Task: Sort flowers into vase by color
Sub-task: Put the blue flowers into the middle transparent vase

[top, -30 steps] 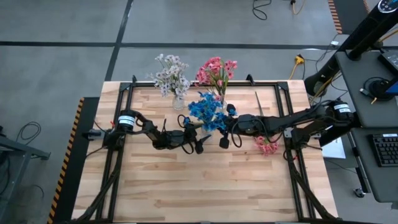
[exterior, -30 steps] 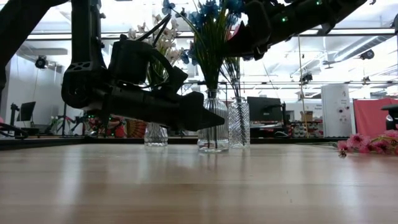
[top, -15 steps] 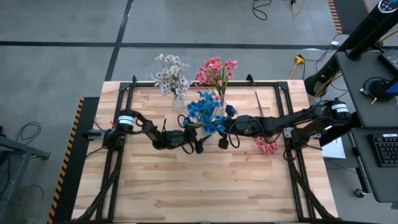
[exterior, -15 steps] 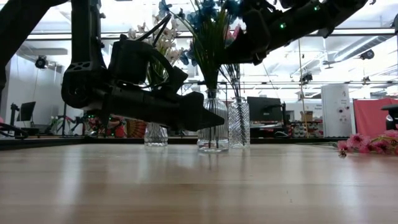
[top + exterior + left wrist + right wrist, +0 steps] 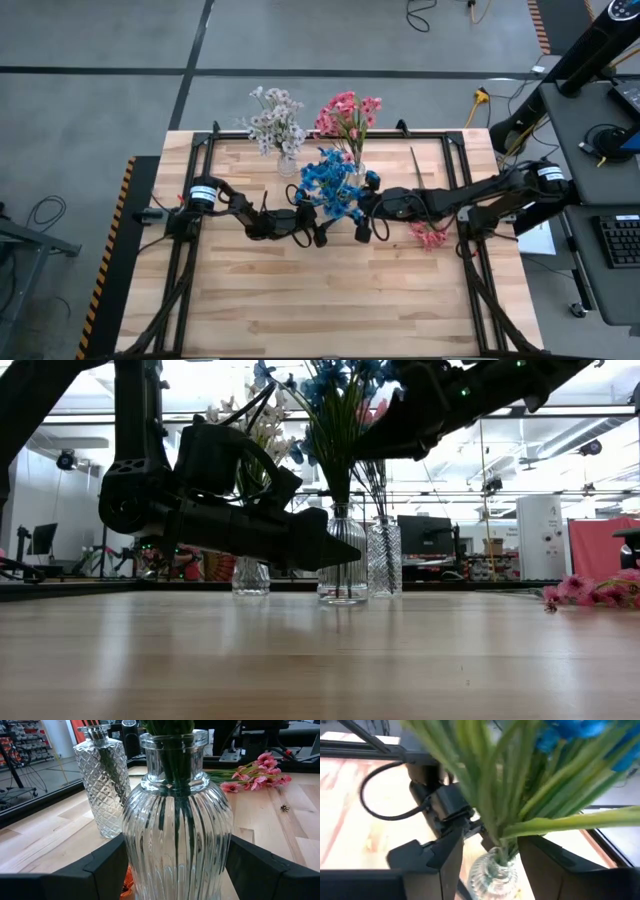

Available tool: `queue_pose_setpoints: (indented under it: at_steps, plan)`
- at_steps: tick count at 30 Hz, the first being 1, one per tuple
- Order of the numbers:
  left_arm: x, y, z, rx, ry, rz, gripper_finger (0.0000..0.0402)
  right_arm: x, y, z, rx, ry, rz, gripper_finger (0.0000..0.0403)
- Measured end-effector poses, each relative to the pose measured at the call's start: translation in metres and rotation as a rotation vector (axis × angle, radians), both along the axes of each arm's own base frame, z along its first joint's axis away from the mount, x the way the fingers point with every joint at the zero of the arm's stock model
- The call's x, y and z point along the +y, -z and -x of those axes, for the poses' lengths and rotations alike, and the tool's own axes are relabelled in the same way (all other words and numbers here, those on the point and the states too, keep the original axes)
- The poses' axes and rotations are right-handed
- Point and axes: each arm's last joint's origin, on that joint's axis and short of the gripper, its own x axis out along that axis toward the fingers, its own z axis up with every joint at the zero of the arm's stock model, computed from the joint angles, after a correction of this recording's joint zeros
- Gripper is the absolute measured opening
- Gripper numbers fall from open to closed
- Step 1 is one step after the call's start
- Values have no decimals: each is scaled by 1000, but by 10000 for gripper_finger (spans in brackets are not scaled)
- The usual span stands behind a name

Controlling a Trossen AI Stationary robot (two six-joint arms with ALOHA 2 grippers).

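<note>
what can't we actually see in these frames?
- High view: blue flowers cover their ribbed vase, so left gripper contact is unclear; the fingers flank it.
- Right wrist view: blurred stems; unclear if right gripper touches them.
- Low view: pink flowers on the table cut off by the edge.

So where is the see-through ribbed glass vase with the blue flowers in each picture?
High view: middle of the table, mostly hidden under the blue flowers.
Low view: ribbed glass vase at centre, beside the diamond-patterned glass vase.
Left wrist view: fills the middle, between the left gripper's fingers.
Right wrist view: bottom centre, under the green stems.
Shared landmark: the blue flowers' green stems.
</note>
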Motion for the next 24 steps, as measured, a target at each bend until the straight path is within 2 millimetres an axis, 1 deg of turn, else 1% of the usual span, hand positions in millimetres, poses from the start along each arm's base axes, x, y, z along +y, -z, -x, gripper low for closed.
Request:
queue_pose_setpoints:
  at_steps: [4, 7, 13, 17, 24]
  plan:
    - [0, 0, 0, 0, -1, 1, 272, 4, 3, -4, -7, 25, 28, 192]
    - [0, 0, 0, -1, -1, 3, 272, 4, 2, -7, -53, 34, 32, 196]
    - [1, 0, 0, -1, -3, 3, 272, 4, 0, -11, -98, 44, 53, 183]
    - [1, 0, 0, -1, -4, 3, 272, 1, -1, -11, -102, 55, 50, 148]
    - [1, 0, 0, -1, -4, 3, 272, -2, -1, -11, -104, 64, 44, 45]
